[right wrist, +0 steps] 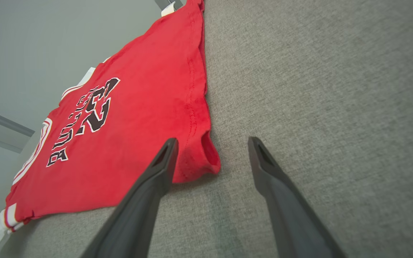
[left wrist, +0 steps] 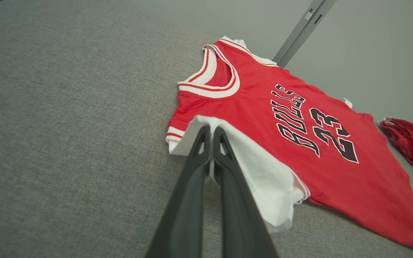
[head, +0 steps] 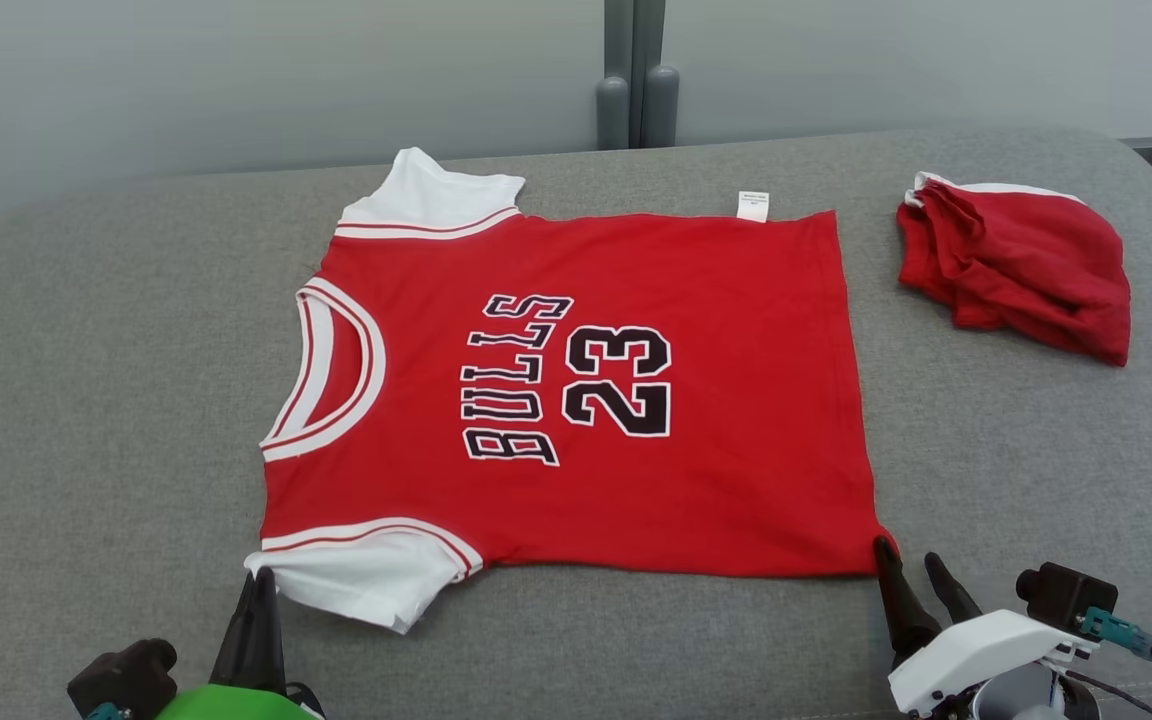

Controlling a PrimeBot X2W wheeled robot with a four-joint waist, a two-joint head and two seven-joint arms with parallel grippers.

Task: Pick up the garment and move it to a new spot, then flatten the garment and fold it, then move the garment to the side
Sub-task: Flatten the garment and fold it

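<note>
On a grey woven surface [head: 86, 400] before a pale wall [head: 236, 80], the red jersey [head: 736, 480], reading "BULLS 23", is lying flat in the middle, with its white label [head: 753, 205] at the far edge, too small to read. The left wrist view is showing the left gripper [left wrist: 212, 129] clamping the white sleeve [left wrist: 264, 172]. The right wrist view is showing the right gripper [right wrist: 212, 140] with its fingers apart around the hem corner [right wrist: 210, 163].
</note>
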